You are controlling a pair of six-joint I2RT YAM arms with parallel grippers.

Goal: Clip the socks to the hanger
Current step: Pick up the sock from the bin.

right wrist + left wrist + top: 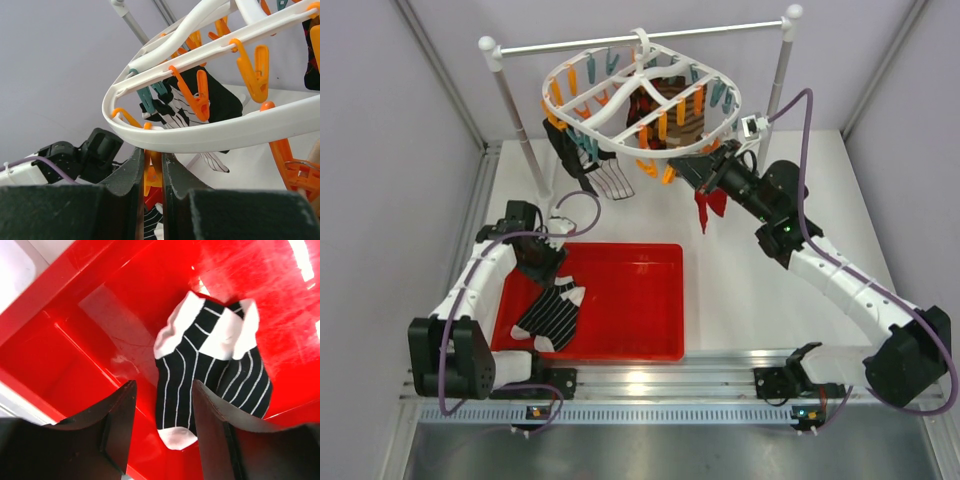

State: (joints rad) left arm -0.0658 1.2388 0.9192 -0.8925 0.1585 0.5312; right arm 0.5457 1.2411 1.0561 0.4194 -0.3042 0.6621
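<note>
While my right pincer [154,155] is clamped shut on an orange clip [151,181] under the rim of the hanger [200,142], probably to spread it for a sock, my left pincer [163,390] hangs half open astride the striped sock [210,365] in the near-left corner of the red tray [75,300], gripping nothing yet, set for pickup.

Pale grey-lilac walls [380,200] close in left, right and top of frame. White table [750,290], matte, evenly lit. Silver slotted rail [660,385] along bottom edge, faint glare. White rod [550,43] on two posts, top centre.
</note>
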